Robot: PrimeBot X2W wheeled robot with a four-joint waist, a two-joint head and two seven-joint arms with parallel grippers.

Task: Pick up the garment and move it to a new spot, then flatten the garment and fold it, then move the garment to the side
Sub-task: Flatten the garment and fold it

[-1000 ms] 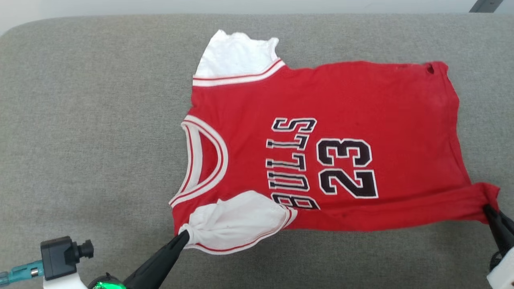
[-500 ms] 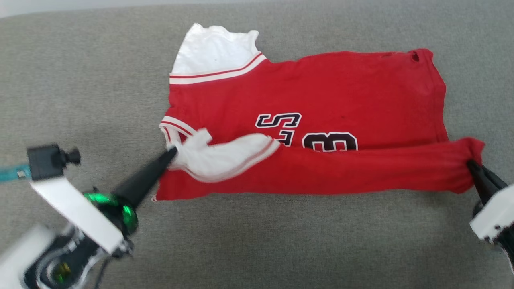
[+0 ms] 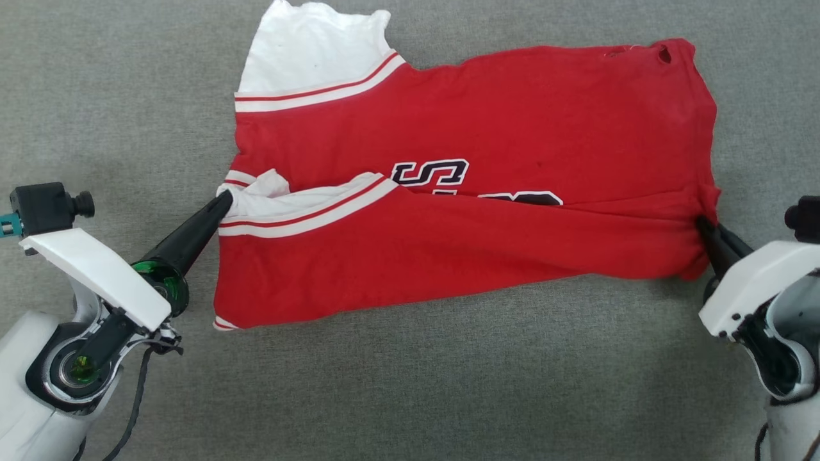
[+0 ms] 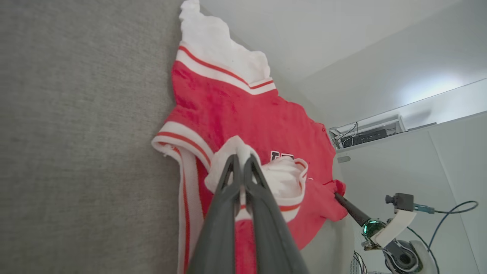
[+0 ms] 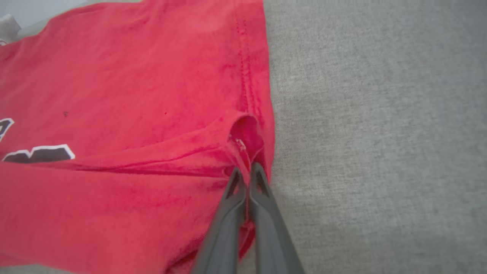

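red short-sleeved jersey with white striped trim (image 3: 512,109) lying half-folded on grey fabric surface (image 3: 448,384), left end effector (image 3: 221,203) clenched on its white sleeve (image 3: 269,195), right end effector (image 3: 703,225) pinching the hem corner

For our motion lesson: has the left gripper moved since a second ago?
Yes. The left gripper, shut on the near sleeve of the garment, has gone away from the robot, folding it over the lettering, now mostly covered.

Garment (image 3: 512,115) bore one readable character: black, white-outlined letter S (image 3: 430,174), lying sideways mid-front, just above folded-over edge. Next to it was second black mark (image 3: 525,198), mostly covered by fold and unreadable. No other text legible.
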